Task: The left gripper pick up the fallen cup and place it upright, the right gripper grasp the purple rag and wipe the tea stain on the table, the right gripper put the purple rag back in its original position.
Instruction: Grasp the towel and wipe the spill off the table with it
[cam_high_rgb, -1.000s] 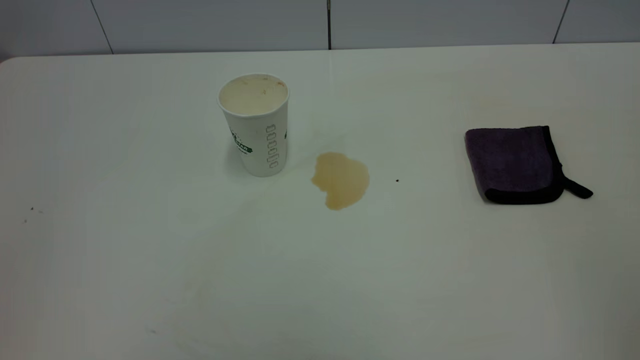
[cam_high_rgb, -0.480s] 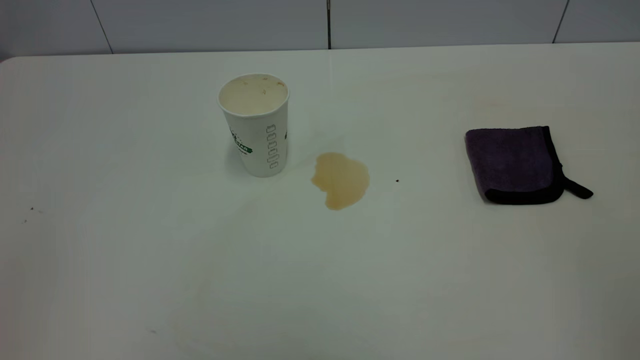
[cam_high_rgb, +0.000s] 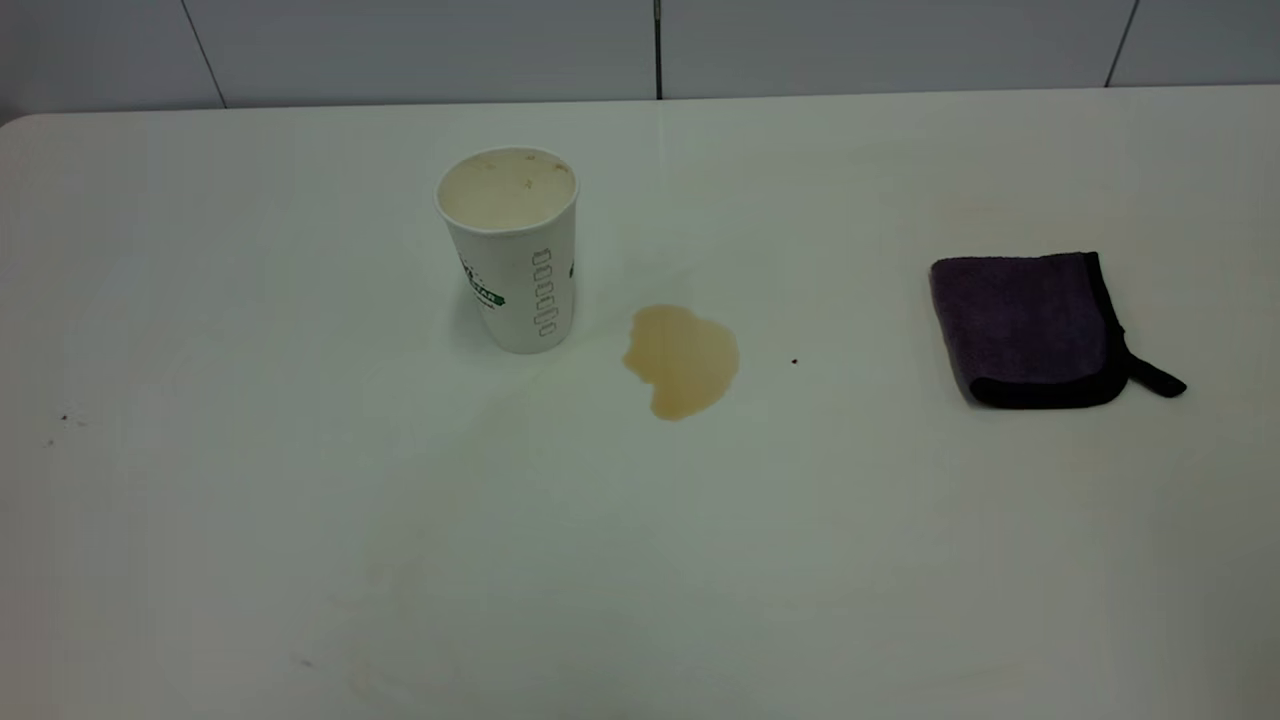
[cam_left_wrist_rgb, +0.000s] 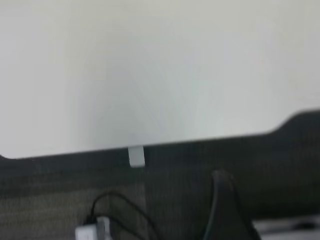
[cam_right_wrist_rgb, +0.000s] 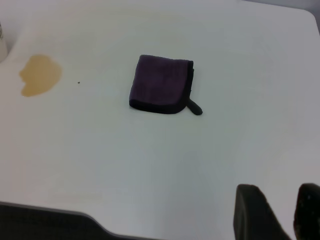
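The table (cam_high_rgb: 300, 540) fills almost the whole exterior view. The purple rag (cam_high_rgb: 1030, 325) lies folded flat at right of centre, its loop tab pointing to the lower right, well apart from the spill; it is not yet grasped, so this spot is judged to be the position it must come back to. The cup (cam_high_rgb: 510, 250) stands upright at upper left of centre, mouth up, which indicates the righting step is complete. The tea stain (cam_high_rgb: 682, 358) sits just beside the cup base, at its lower right, unwiped. The right gripper (cam_right_wrist_rgb: 280, 212) shows in the lower right of its wrist view, its dark fingers (cam_right_wrist_rgb: 252, 210) parted and holding nothing, above the table and facing the rag, presumably staged for the grasp. The left gripper's state cannot be determined; its wrist view shows the table edge.
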